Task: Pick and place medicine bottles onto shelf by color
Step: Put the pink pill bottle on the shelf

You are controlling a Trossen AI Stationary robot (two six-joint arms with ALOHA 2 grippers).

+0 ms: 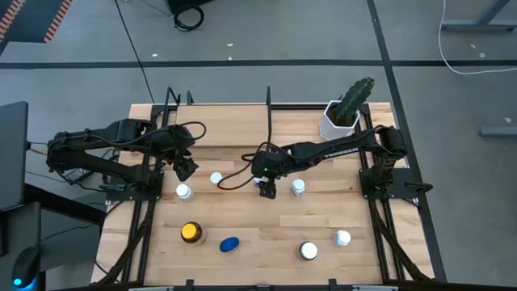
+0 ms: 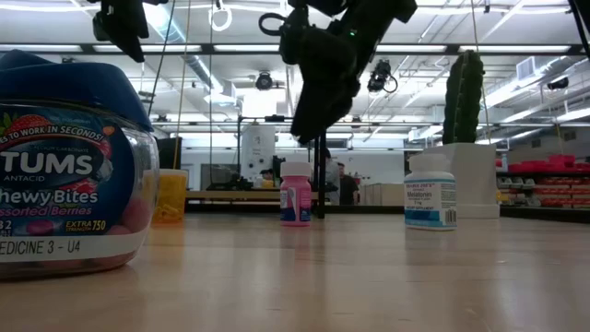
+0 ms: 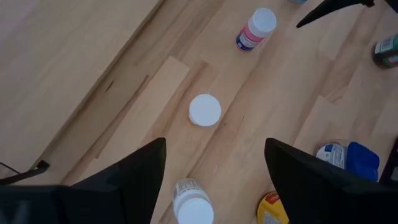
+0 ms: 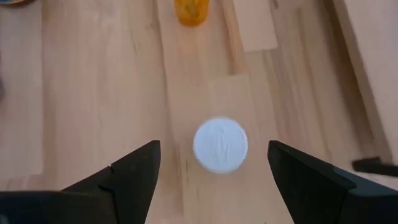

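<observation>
My right gripper (image 1: 265,189) hangs open over the middle of the table. In the right wrist view its fingers stand either side of a white-capped bottle (image 4: 220,145) without touching it. The low view shows this pink-labelled bottle (image 2: 295,194) standing upright on the table, with the right gripper (image 2: 319,111) clear above it. My left gripper (image 1: 186,168) hovers open above another white cap (image 3: 204,110) and touches nothing. A yellow-lidded amber bottle (image 1: 191,233) and a blue bottle (image 1: 229,244) sit nearer the front edge. The light-wood shelf (image 1: 234,125) lies at the far side.
More white-capped bottles stand at the left (image 1: 184,191), the centre right (image 1: 298,187) and near the front right (image 1: 342,238) (image 1: 308,250). A small orange bottle (image 4: 191,11) shows beyond the right gripper. The white cactus pot (image 1: 339,121) stands on the far right corner.
</observation>
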